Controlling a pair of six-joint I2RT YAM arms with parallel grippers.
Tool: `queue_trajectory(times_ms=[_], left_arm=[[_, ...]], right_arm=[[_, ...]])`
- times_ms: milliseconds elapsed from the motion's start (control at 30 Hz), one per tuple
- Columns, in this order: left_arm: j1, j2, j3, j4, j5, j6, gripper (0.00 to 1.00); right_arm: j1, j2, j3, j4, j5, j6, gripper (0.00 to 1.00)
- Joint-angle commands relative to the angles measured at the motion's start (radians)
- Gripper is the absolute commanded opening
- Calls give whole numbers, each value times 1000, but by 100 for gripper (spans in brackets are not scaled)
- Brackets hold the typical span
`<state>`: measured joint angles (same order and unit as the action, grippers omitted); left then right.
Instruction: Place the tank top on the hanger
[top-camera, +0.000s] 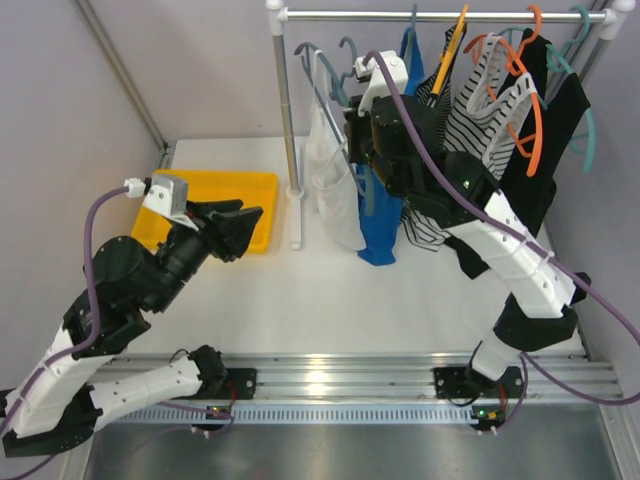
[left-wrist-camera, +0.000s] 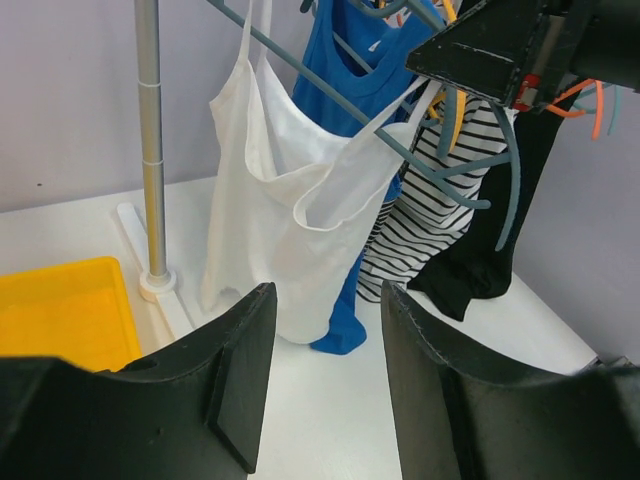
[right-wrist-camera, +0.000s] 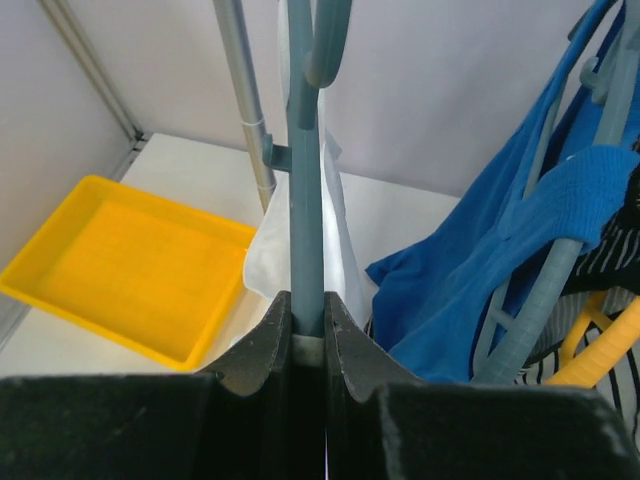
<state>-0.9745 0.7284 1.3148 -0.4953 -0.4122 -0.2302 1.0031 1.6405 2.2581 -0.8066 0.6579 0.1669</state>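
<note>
The white tank top (top-camera: 335, 190) hangs from the grey-blue hanger (top-camera: 322, 80) beside the rack's left pole. In the left wrist view the tank top (left-wrist-camera: 290, 210) has its straps over the hanger's arm (left-wrist-camera: 335, 100). My right gripper (top-camera: 352, 125) is shut on the hanger; the right wrist view shows the hanger's bar (right-wrist-camera: 305, 200) pinched between its jaws (right-wrist-camera: 307, 320), with the white fabric (right-wrist-camera: 345, 250) behind. My left gripper (top-camera: 235, 230) is open and empty, high over the table, left of the tank top, with its fingers (left-wrist-camera: 240, 370) wide apart.
A yellow tray (top-camera: 262, 185) lies at the back left by the rack pole (top-camera: 290, 120). A blue top (top-camera: 380, 225), a striped top (top-camera: 480, 110), a black garment (top-camera: 545, 110) and orange and teal hangers crowd the rail to the right.
</note>
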Motion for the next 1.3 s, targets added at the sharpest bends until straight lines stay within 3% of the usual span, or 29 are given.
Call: queue_trajectory(times_ms=[0,467,1267], left_arm=[[0,-15,23,-9,24,19,51],[0,-38,-3,6,55,43,51],[0,-37,-60,55,35,129,55]], right_arm=[[-40,12,67,89,37,-69,0],[-175,105,90,336,-6,-129,0],[-264,288,179,461,-40,-145,0]])
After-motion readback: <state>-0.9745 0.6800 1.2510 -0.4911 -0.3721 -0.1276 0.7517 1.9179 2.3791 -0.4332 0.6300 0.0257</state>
